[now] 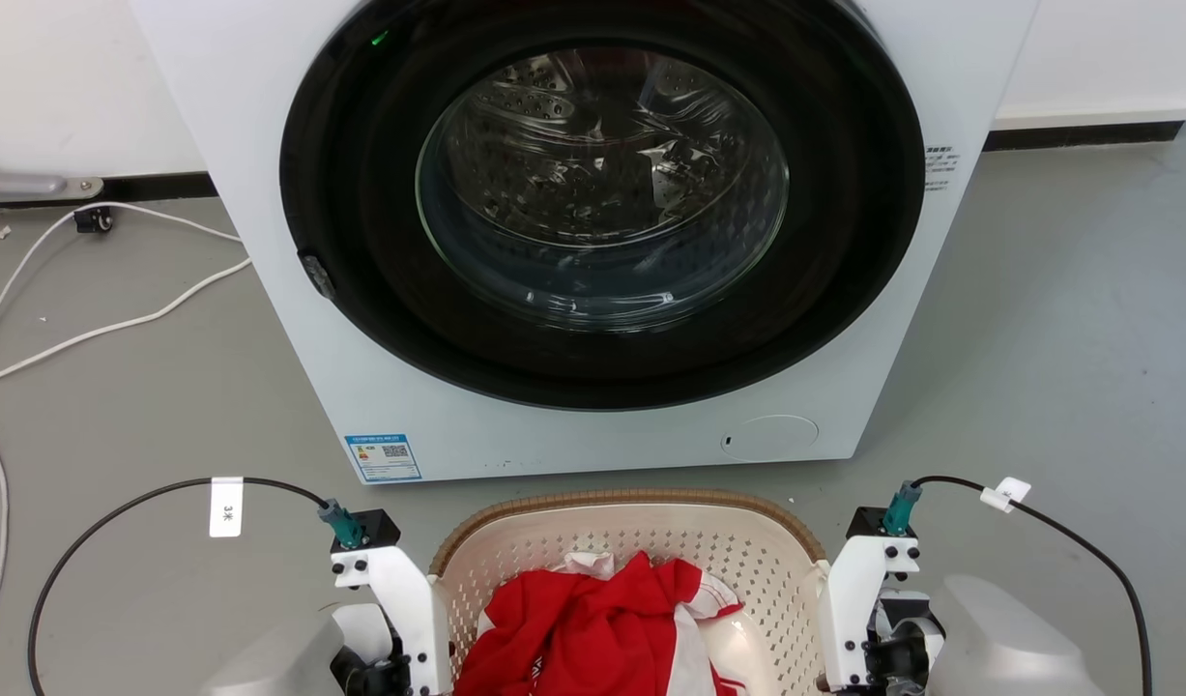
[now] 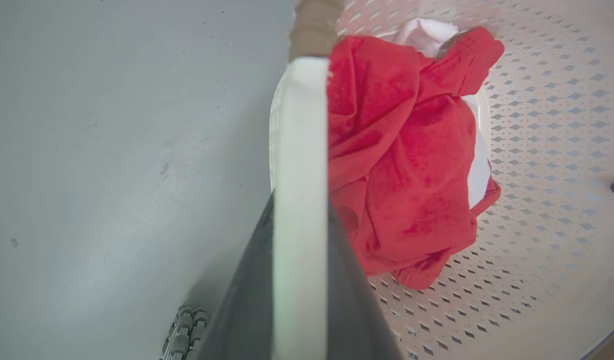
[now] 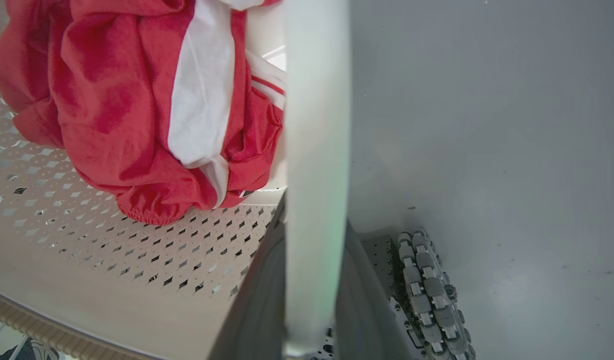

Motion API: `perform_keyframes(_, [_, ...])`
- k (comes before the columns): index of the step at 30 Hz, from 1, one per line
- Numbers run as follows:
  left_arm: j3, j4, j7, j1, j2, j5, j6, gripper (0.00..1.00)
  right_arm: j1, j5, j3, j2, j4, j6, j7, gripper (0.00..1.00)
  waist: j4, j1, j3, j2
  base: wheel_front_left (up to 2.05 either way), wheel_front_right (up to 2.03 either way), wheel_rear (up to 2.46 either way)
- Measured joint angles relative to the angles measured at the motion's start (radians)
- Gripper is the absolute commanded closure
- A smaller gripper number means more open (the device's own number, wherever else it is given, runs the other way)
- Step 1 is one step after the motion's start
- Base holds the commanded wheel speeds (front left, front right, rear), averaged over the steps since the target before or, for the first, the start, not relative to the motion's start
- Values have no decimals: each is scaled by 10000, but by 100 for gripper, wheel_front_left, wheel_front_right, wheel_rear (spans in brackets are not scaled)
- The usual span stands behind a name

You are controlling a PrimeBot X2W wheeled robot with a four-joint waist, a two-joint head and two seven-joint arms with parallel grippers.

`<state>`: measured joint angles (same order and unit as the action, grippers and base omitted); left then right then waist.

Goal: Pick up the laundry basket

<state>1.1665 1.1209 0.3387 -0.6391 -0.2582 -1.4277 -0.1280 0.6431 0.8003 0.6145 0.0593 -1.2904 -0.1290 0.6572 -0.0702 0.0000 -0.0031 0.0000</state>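
Observation:
The laundry basket (image 1: 631, 501), cream and perforated with a brown woven rim, sits at the bottom centre of the head view, just in front of the washing machine. A red and white garment (image 1: 593, 619) lies inside it. My left gripper (image 2: 300, 202) is shut on the basket's white side handle (image 2: 299, 125), a dark finger on each side of it. My right gripper (image 3: 315, 217) is shut on the opposite white handle (image 3: 317, 100) in the same way. In the head view the white wrist brackets (image 1: 390, 590) (image 1: 868, 590) flank the basket, and the fingers are hidden.
The white washing machine (image 1: 264, 290) stands close ahead, its round glass door (image 1: 602, 184) shut. White cables (image 1: 119, 324) trail over the grey floor at the left. My base's roller wheels (image 3: 427, 290) (image 2: 184, 332) show beneath each handle.

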Motion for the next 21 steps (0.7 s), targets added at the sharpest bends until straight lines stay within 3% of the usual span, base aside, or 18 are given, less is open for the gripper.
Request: perform_keyframes(21, [165, -40, -123, 21, -48, -102, 0, 100, -94, -38, -88, -17, 0, 0, 2, 100, 35, 0, 16, 0, 0, 0, 0])
